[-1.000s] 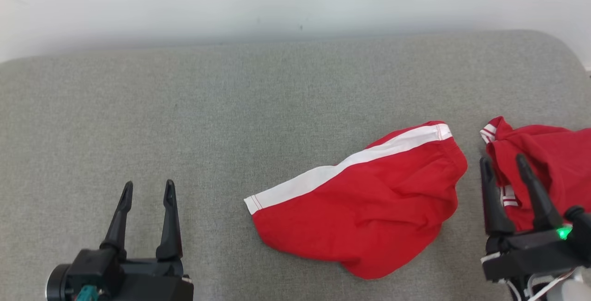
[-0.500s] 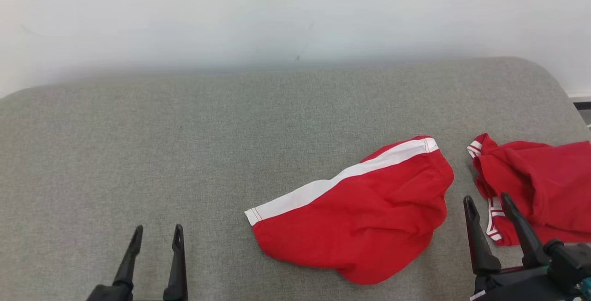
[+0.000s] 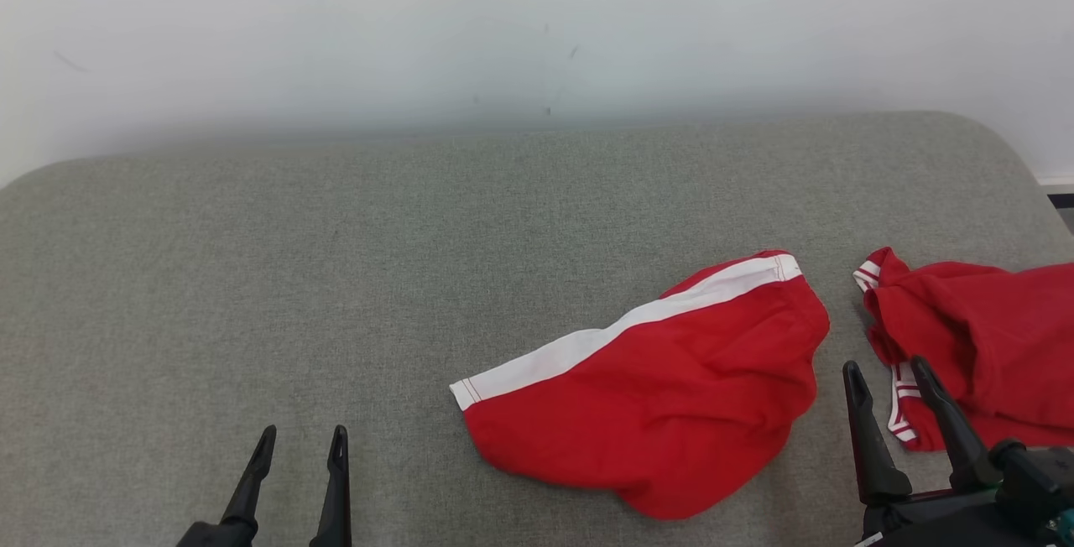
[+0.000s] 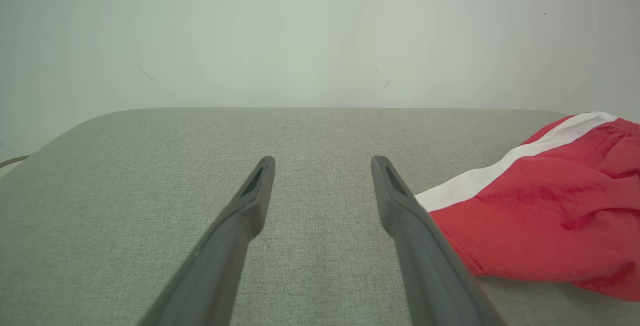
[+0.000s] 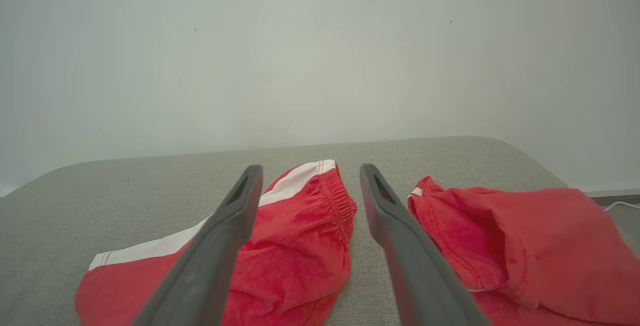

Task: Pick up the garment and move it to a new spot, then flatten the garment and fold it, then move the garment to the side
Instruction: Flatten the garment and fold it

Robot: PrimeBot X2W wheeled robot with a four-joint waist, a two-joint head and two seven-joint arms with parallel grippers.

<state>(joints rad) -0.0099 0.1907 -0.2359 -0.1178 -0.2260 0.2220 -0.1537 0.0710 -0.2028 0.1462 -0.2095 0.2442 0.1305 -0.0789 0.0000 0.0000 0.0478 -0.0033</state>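
Flanking red shorts [image 3: 654, 413], left tool [image 3: 304, 431] and right tool [image 3: 885, 364] gape empty beside another garment [image 3: 982, 337], maybe a shirt.

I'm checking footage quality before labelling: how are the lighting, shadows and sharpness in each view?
Head view: soft, even light, no glare, a faint shadow under the red shorts with a white stripe on the grey fabric cushion. Left wrist view: the fingers of the left gripper go soft near the lens. Right wrist view: wide-angle curves the cushion's far edge; the crumpled red garment is sharp.
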